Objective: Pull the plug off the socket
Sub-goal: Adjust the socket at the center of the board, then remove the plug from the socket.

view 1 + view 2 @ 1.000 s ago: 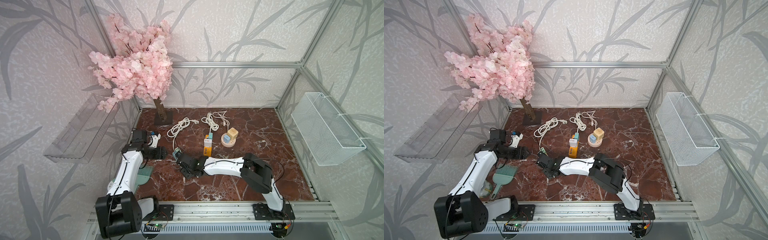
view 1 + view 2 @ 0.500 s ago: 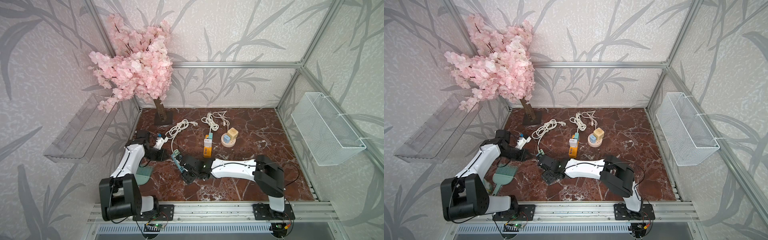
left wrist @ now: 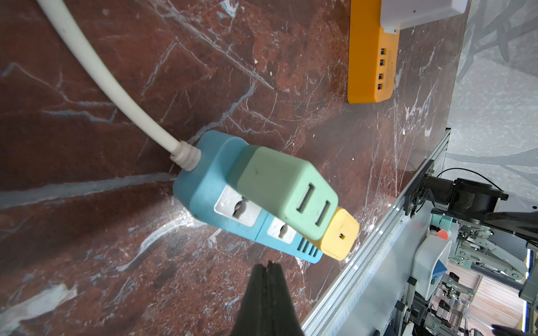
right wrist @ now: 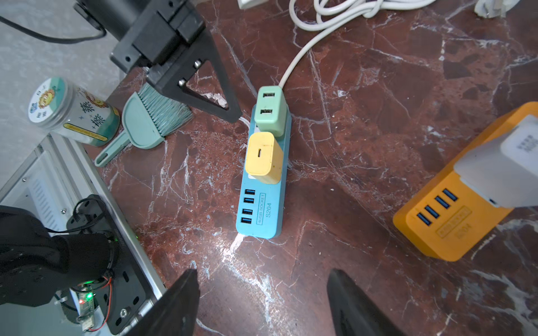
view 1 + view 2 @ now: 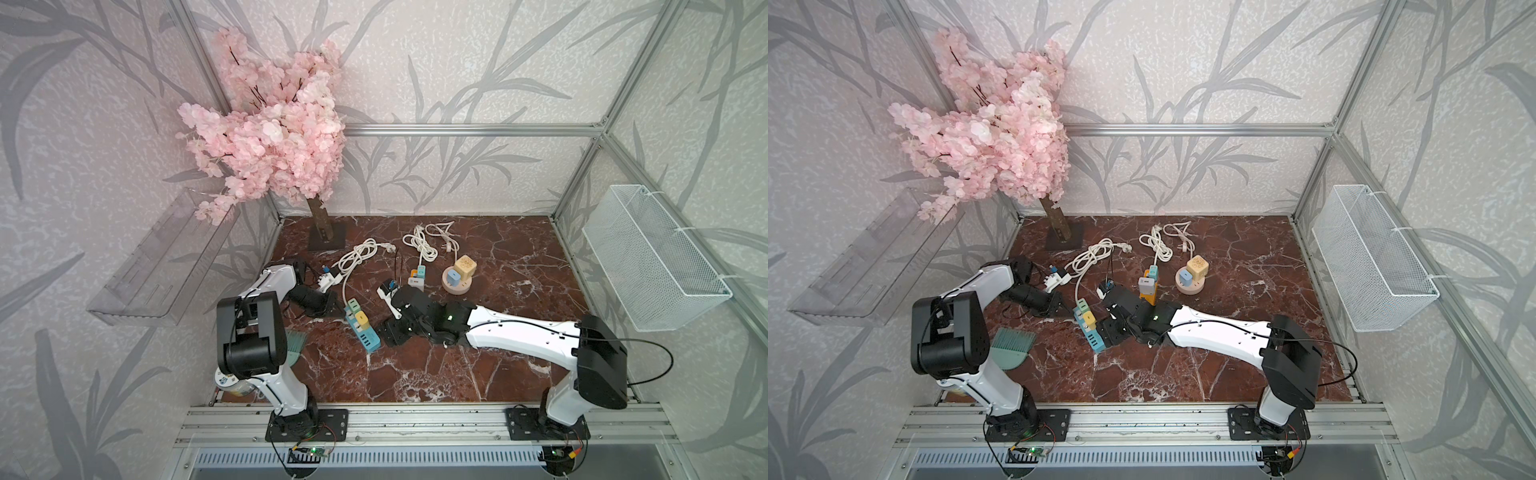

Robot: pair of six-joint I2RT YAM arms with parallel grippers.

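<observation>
Plug status: 2 candidates sit in the blue power strip (image 4: 262,216), a green plug (image 4: 269,109) at the cord end and a yellow plug (image 4: 263,157) just beside it; the task does not say which. The strip lies flat on the marble tabletop (image 4: 378,116), mid-front between both arms, with its white cord (image 3: 116,87) running toward the back.

Grippers: left gripper (image 3: 269,263) is clenched on nothing, its tip just beside the strip's cord end; contact cannot be told. The right gripper (image 4: 262,272) is released, jaws wide and empty, hovering off the strip's 4-port USB end.

Step, my reading: approach only. Neither plug is gripped and both look seated. The next move calls for the right jaws to straddle 1 plug across its flat sides, close, then pull straight along the prongs while the left gripper pins the strip. Otherwise the light strip likely lifts too.

Surroundings: orange strip (image 4: 454,221) with grey adapter (image 4: 495,168) near; teal brush (image 4: 145,122) and jar (image 4: 72,110) at the left edge. Pink blossom tree (image 5: 274,137) in a rear corner, wire basket (image 5: 652,257) on the right wall, clear shelf (image 5: 162,257) on the left wall.
</observation>
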